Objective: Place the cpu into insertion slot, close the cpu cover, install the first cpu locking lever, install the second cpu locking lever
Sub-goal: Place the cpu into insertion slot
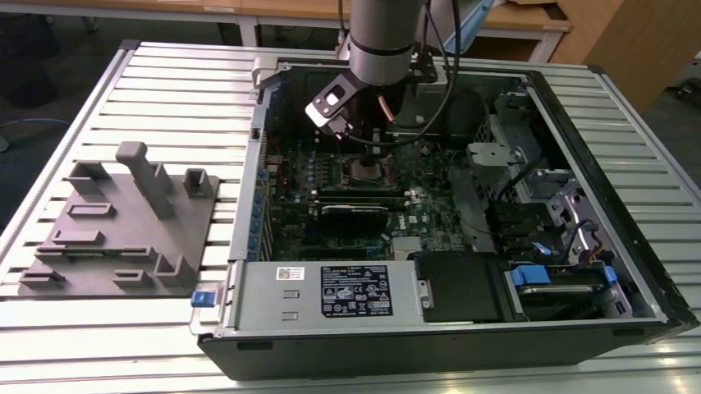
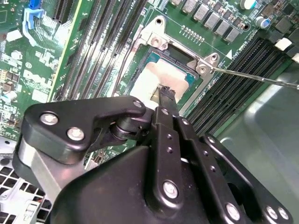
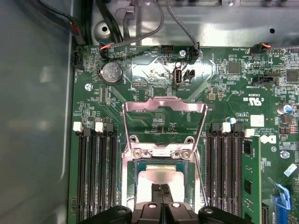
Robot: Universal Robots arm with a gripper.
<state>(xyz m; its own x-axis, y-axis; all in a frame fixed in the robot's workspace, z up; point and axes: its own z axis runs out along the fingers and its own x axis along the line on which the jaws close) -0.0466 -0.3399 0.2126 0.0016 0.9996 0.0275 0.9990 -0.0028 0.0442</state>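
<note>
Cpu (image 3: 156, 177): seated in the insertion slot (image 3: 186, 173) of the green motherboard (image 3: 93, 107), with the cpu cover (image 3: 135, 106) swung open beside it. Claw (image 3: 162, 186) (image 2: 166, 91): narrow, fingers pressed together, gripping nothing, tips at the chip's metal top in both wrist views.

The work table (image 1: 164, 90) has a pale top of long metal slats, bright under even light. Behind it stand wooden desks (image 1: 515, 20), and a light-brown wooden cabinet (image 1: 641, 41) is at the exterior view's right. The floor (image 1: 22, 139) is dark grey.
</note>
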